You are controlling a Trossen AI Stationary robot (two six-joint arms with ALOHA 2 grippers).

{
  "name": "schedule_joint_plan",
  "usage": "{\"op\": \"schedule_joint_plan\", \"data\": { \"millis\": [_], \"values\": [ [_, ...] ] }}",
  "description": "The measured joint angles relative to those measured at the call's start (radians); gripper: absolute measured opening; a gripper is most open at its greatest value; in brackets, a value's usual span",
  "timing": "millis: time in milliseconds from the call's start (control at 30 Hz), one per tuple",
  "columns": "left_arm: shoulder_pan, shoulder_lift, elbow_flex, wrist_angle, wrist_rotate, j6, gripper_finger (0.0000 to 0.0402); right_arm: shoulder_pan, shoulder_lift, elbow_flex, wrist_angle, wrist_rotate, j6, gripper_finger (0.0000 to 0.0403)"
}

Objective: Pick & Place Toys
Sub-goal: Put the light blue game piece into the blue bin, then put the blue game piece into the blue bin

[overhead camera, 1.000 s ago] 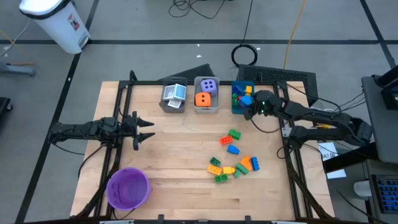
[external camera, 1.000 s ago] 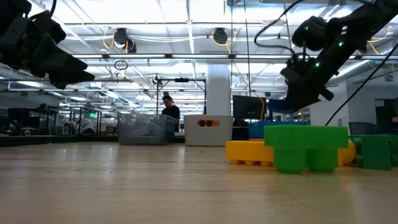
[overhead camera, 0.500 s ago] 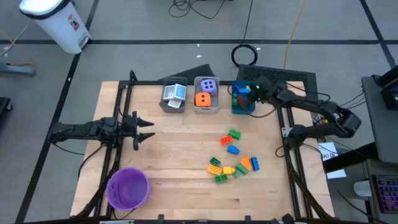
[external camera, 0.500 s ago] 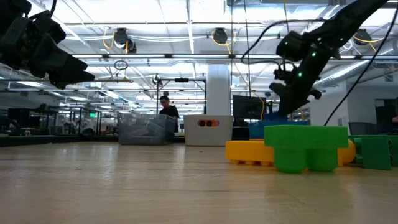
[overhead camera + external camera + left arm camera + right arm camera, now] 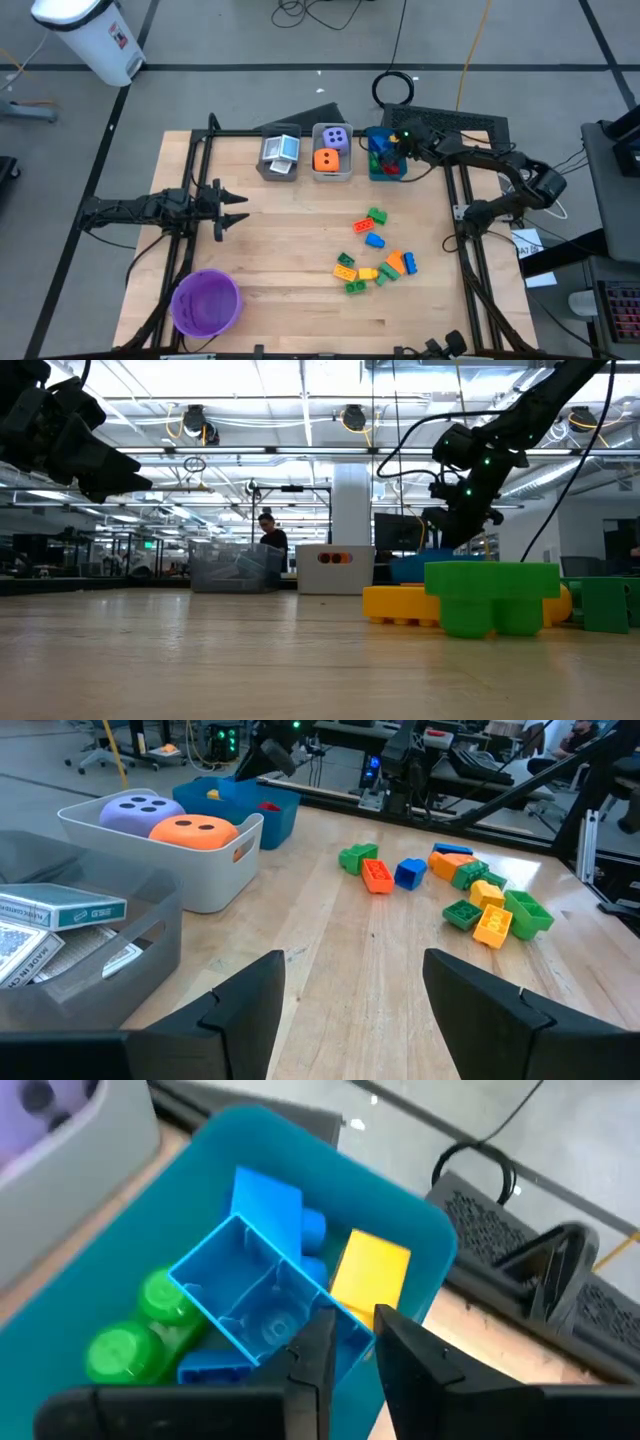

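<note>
The right gripper (image 5: 350,1342) hangs over the blue bin (image 5: 386,158) at the table's far edge, fingers nearly together and seemingly empty; the drop looks done; next, fetch another brick (image 5: 375,240); left gripper (image 5: 232,210) waits, fingers apart.

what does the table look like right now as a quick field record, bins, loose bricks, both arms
blue bin: back right of the table, bricks inside
white bin: purple die and orange die inside
grey bin: cards inside
loose bricks: scattered on the table's right half, in front of the bins
purple bowl: front left corner
right gripper: above the blue bin, jaws nearly closed, nothing between them
left gripper: waiting at the left side, jaws open
</note>
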Motion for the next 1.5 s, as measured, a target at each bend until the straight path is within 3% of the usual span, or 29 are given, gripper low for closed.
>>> {"op": "schedule_joint_plan", "data": {
  "millis": [400, 700, 867, 1133, 1500],
  "values": [
    [0.000, 0.000, 0.000, 0.000, 0.000, 0.000, 0.0246, 0.000, -0.011, 0.000, 0.229, 0.003, -0.085, 0.0083],
    [0.000, 0.000, 0.000, 0.000, 0.000, 0.000, 0.0246, 0.022, -0.011, 0.000, 0.213, -0.006, -0.043, 0.0082],
    [0.000, 0.000, 0.000, 0.000, 0.000, 0.000, 0.0246, 0.070, -0.011, 0.000, 0.196, -0.105, -0.025, 0.0091],
    [0.000, 0.000, 0.000, 0.000, 0.000, 0.000, 0.0246, 0.235, -0.012, 0.000, 0.205, -0.327, -0.007, 0.0119],
    [0.000, 0.000, 0.000, 0.000, 0.000, 0.000, 0.0246, 0.628, -0.025, 0.000, 0.280, -0.516, -0.063, 0.0246]
  ]
}}
